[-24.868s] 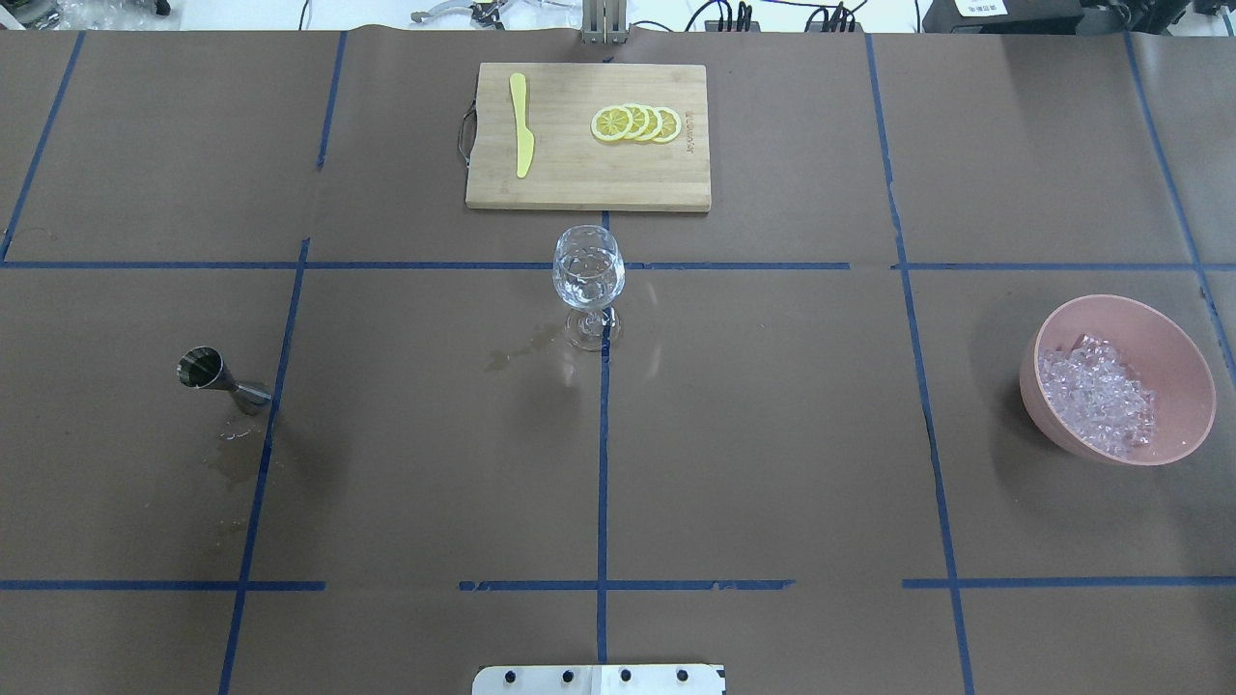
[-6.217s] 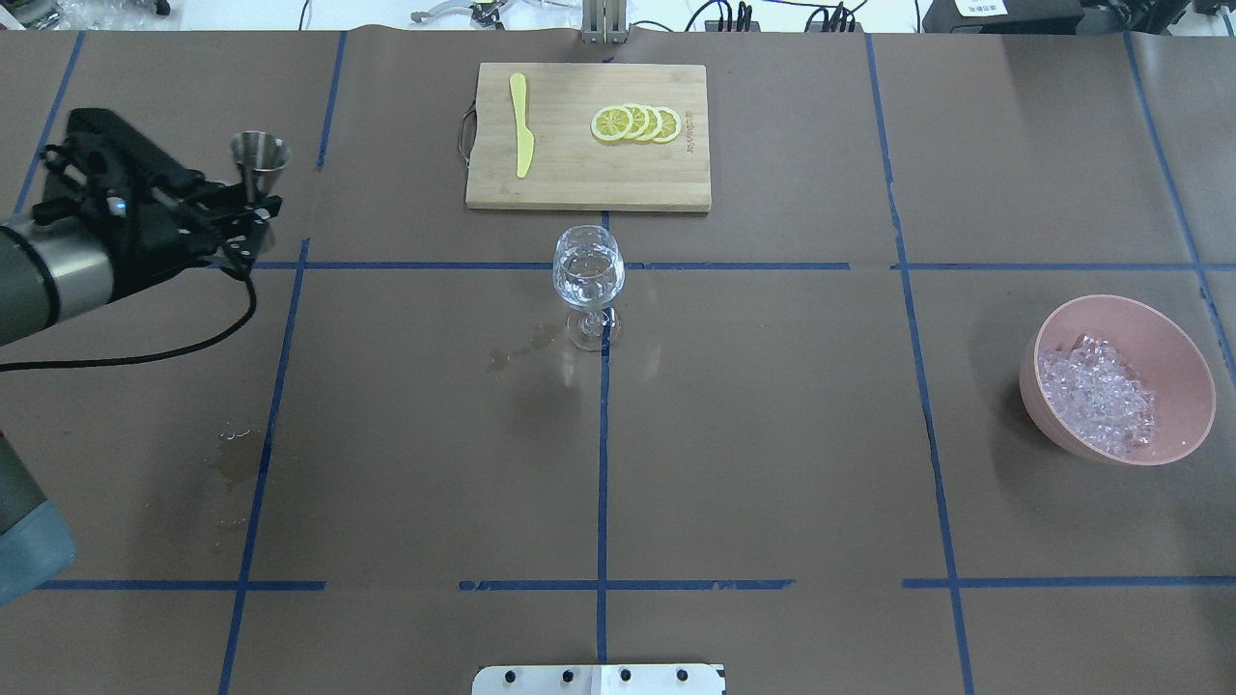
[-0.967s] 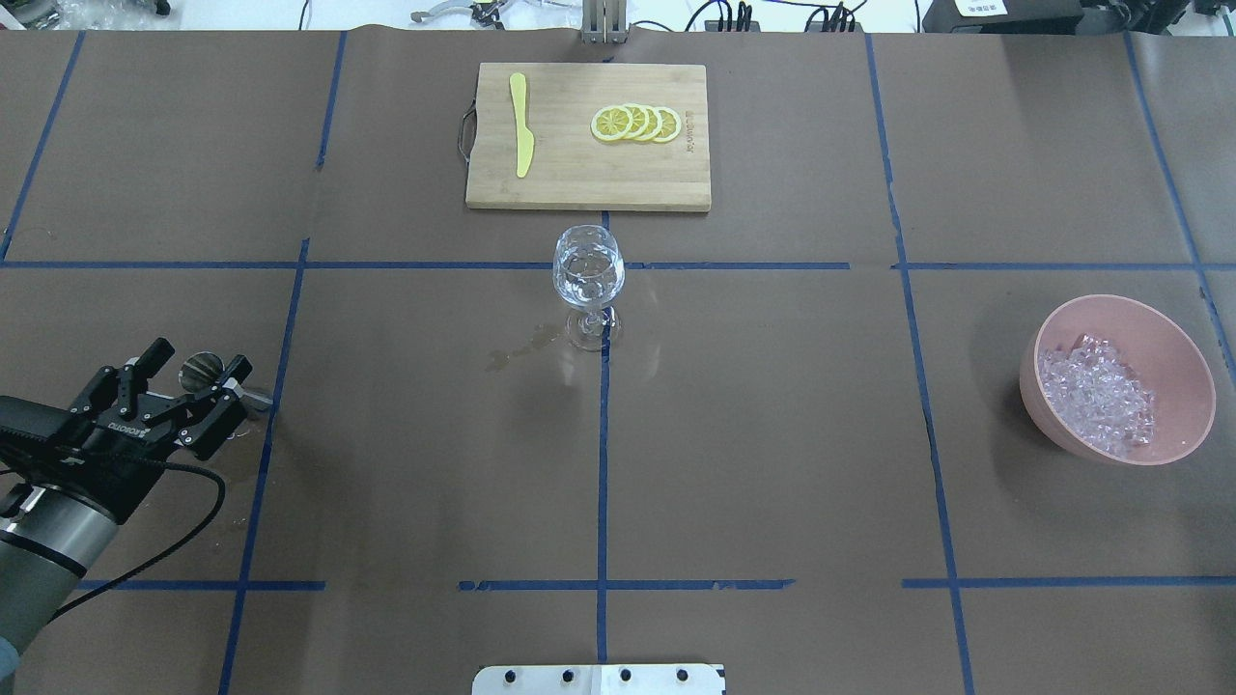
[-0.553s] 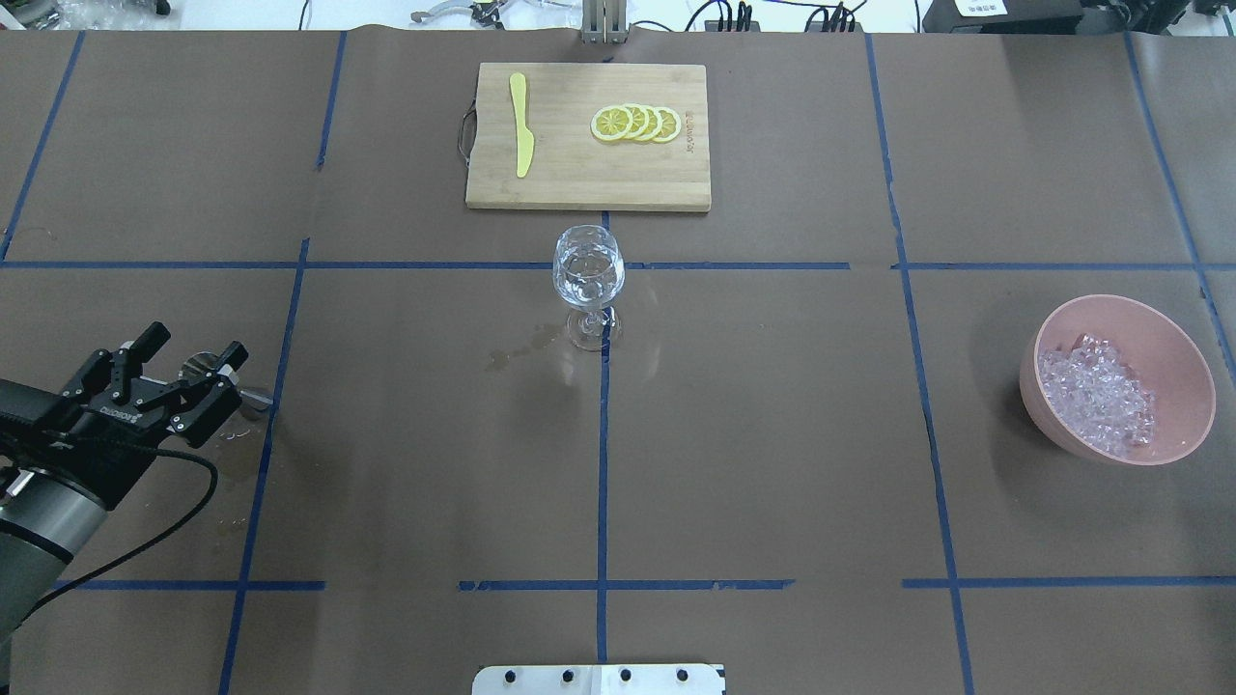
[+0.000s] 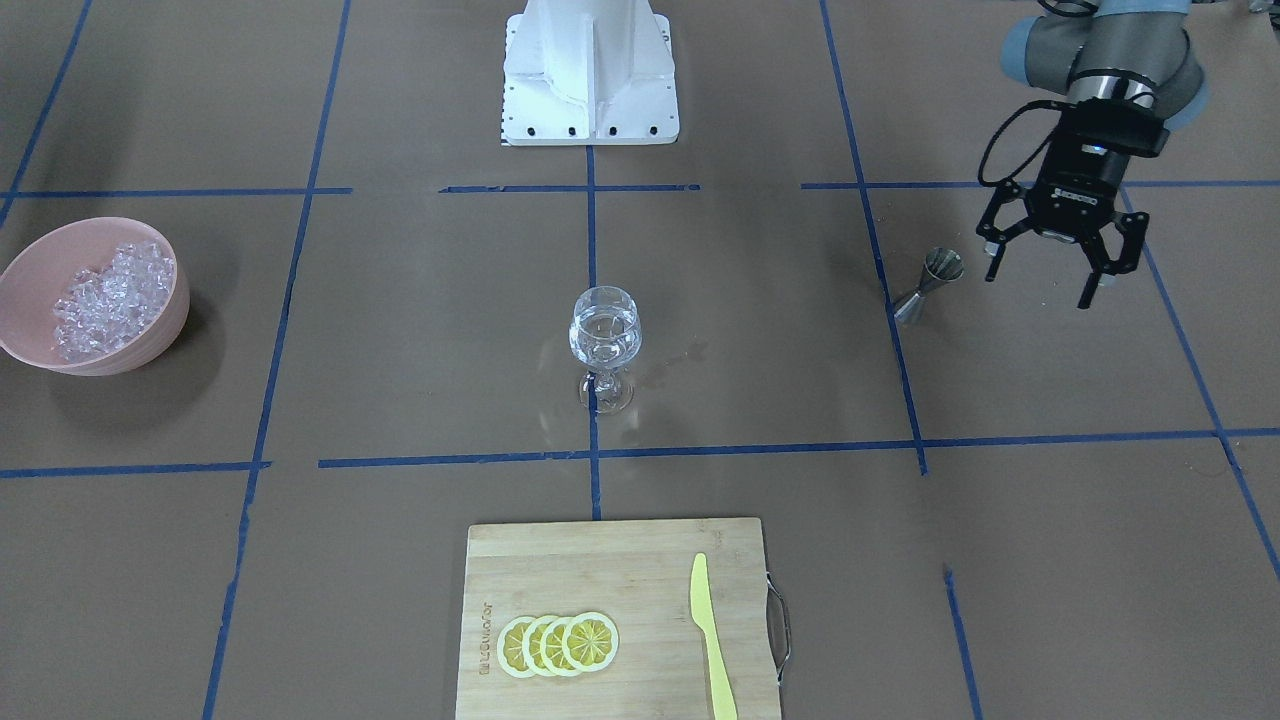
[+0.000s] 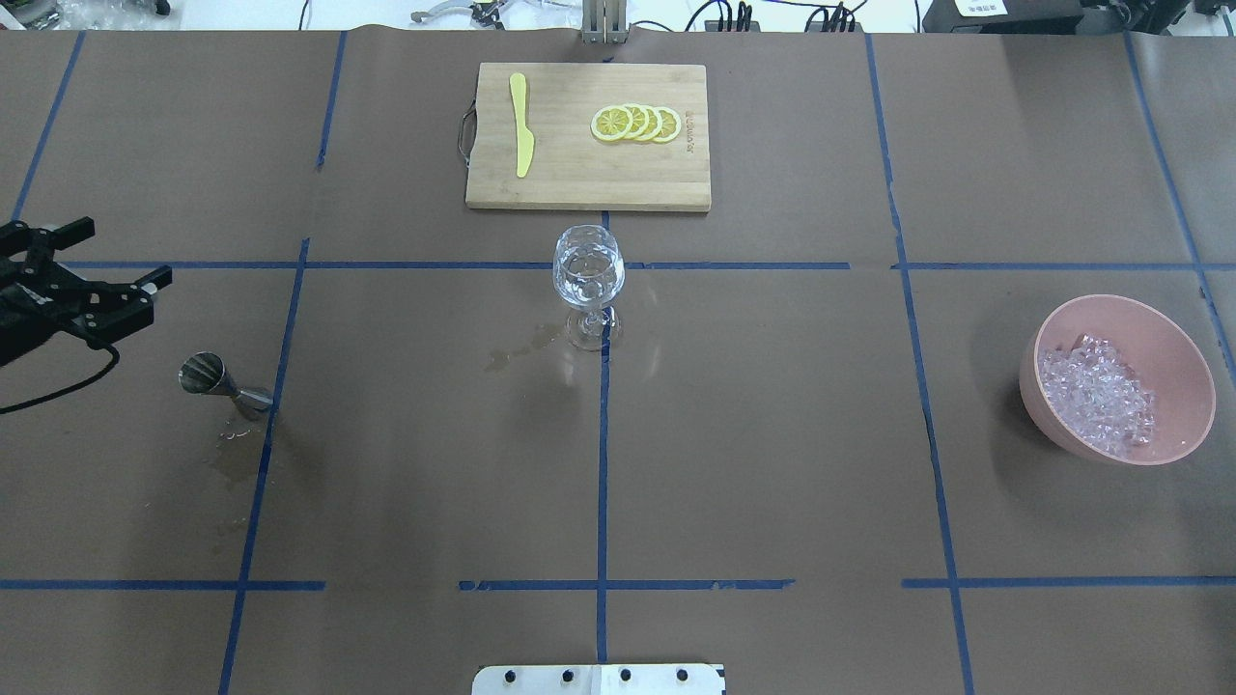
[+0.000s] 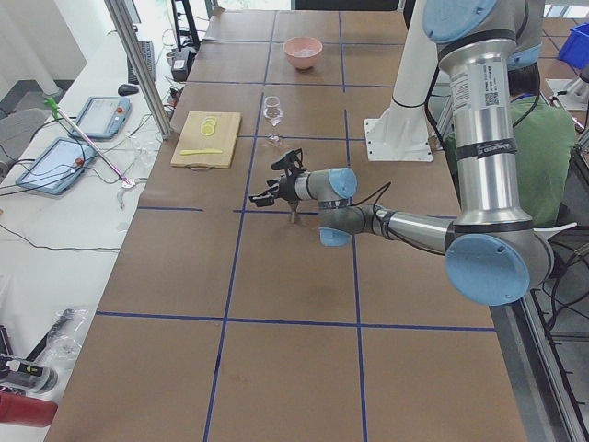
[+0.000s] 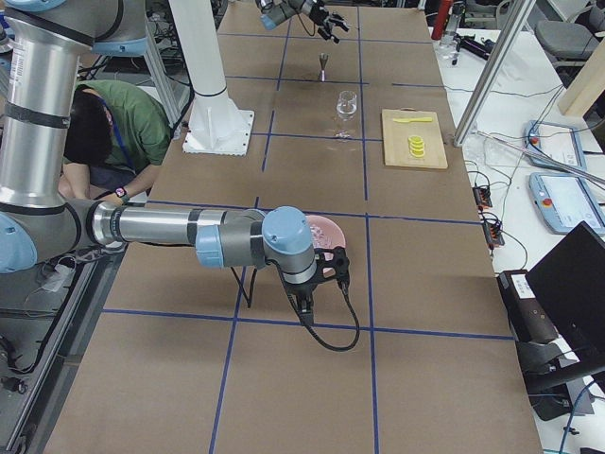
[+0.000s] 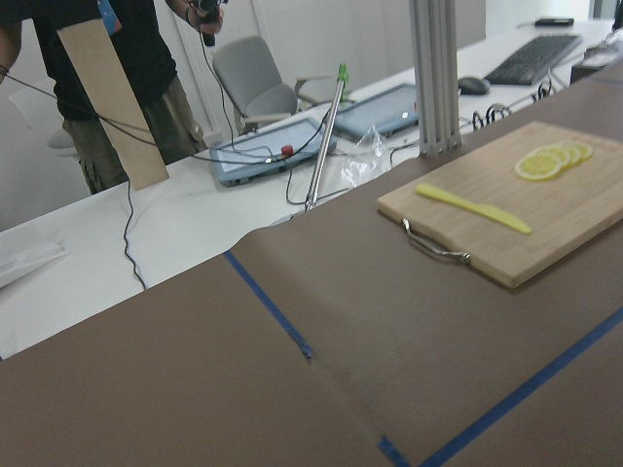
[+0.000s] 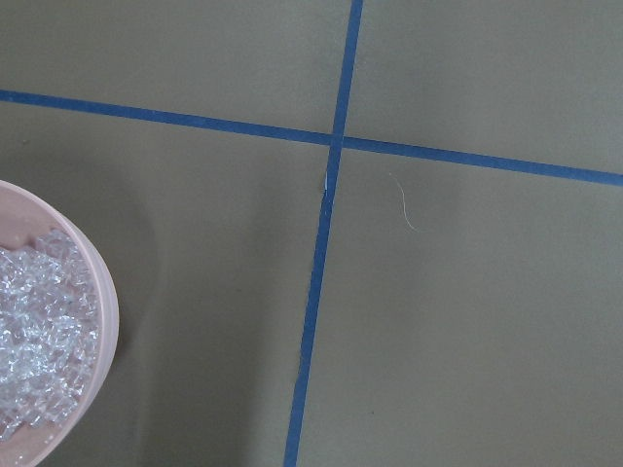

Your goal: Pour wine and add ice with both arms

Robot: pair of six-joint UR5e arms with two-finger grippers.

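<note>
Hanging spread and empty, the left gripper [image 5: 1040,285] is near the small steel hourglass jigger [image 5: 925,285], not touching it. Overhead, clear ice chunks [image 6: 1096,391] lie in the pink round bowl [image 6: 1176,340] at the worktop's [image 6: 772,434] right. From the right end, the right gripper [image 8: 305,305] hangs beside that bowl; it is spread too.

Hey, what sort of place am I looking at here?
Probably a robotics lab staged as a drinks station, not a real bar: blue tape lines grid the paper-covered table, the left arm reaches over it, and control tablets sit on the side bench.
</note>
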